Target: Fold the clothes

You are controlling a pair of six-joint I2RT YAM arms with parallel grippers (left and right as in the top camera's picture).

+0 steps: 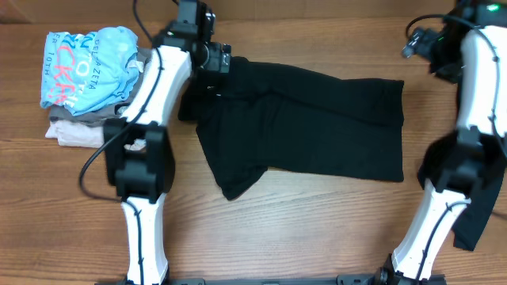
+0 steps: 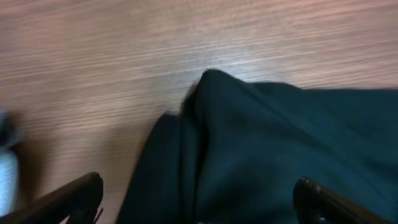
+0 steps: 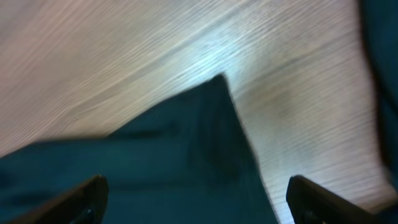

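A black garment [image 1: 317,127] lies spread across the middle of the wooden table, with its lower-left part folded and bunched. My left gripper [image 1: 218,59] is open over its upper-left corner. In the left wrist view the black cloth [image 2: 267,149] fills the space between the wide-apart fingers [image 2: 199,202]. My right gripper [image 1: 416,43] is open above the garment's upper-right corner. In the right wrist view that pointed corner [image 3: 205,124] lies between the open fingers [image 3: 196,202]. A second black garment [image 1: 475,214] lies at the right edge, partly hidden by the right arm.
A light-blue shirt with red and white lettering [image 1: 91,67] tops a pile of grey and beige folded garments [image 1: 75,127] at the far left. Bare wooden table [image 1: 301,229] runs along the front.
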